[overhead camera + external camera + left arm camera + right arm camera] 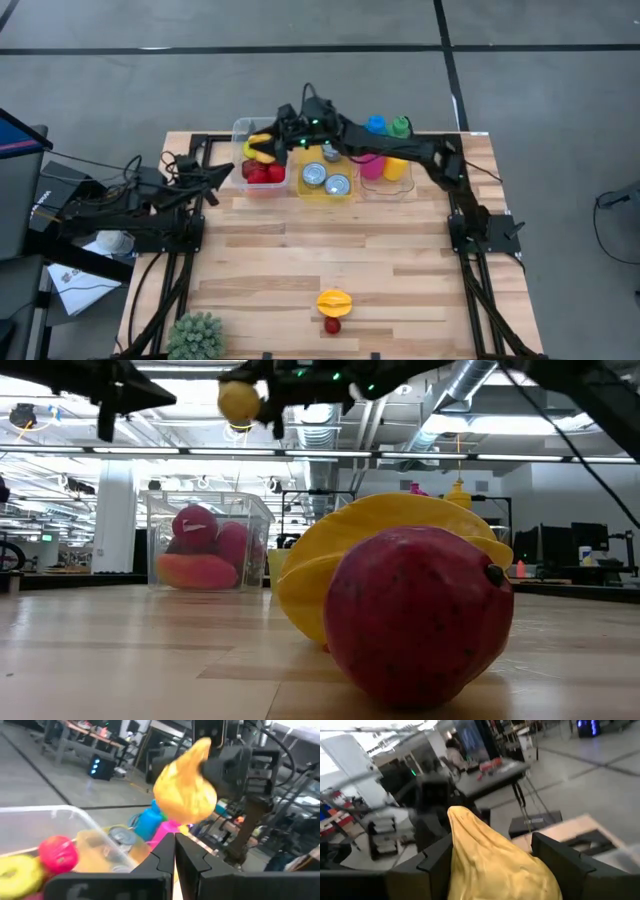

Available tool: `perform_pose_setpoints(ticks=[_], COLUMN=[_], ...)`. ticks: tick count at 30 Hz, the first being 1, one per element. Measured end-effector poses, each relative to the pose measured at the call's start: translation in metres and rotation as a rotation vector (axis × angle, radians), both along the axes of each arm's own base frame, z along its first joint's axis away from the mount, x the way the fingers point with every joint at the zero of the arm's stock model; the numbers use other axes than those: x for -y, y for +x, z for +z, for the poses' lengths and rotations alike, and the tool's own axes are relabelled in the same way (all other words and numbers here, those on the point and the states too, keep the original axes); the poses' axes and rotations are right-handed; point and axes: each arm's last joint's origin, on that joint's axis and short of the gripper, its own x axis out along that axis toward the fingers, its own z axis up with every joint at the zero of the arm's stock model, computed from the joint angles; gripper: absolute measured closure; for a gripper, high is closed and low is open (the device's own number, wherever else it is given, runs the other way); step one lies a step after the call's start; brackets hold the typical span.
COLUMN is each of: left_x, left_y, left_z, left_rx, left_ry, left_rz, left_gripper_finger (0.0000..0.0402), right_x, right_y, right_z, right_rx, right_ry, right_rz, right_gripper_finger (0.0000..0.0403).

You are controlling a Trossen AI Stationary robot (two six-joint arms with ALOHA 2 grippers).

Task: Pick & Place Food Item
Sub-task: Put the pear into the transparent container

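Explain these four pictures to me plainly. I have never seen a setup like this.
Two robot arms work at a wooden table. One picture looks straight down, one looks level across the tabletop, and two come from cameras on the arms' wrists. The right hand holds a yellow pear-shaped fruit above the clear bin of fruit at the far edge. The left hand is shut and empty, close beside that bin. Cans and coloured bottles fill the neighbouring bins. Near the front edge lie a yellow starfruit and a red fruit.

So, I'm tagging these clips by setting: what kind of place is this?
Most likely a robotics lab or workshop in an industrial hall. The low view shows exposed ceiling ducts and workbenches behind the wooden table, which sits on a bare concrete floor.
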Motion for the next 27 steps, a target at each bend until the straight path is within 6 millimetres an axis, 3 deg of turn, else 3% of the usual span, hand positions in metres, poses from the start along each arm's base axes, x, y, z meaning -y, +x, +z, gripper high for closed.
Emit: perform_pose_setpoints(ticks=[9, 12, 16, 27], left_x=[0.004, 0.004, 0.004, 0.004], left_y=[-0.027, -0.026, -0.018, 0.01], left_z=[-0.004, -0.007, -0.027, -0.1], left_rx=[0.026, 0.012, -0.025, 0.057], left_ry=[-0.012, 0.007, -0.014, -0.077], left_rz=[-0.008, -0.01, -0.013, -0.096], left_gripper_finger=[0.0401, 0.0401, 0.0401, 0.0401], right_x=[0.023, 0.025, 0.027, 0.012], right_y=[0.026, 0.03, 0.034, 0.036], right_z=[-0.066, -0.087, -0.113, -0.115], right_rx=[-0.151, -0.221, -0.311, -0.398], right_ry=[0.047, 0.059, 0.047, -0.19], right_rz=[-0.057, -0.1, -0.134, -0.188], right_gripper_finger=[0.0168, 0.0168, 0.0168, 0.0158])
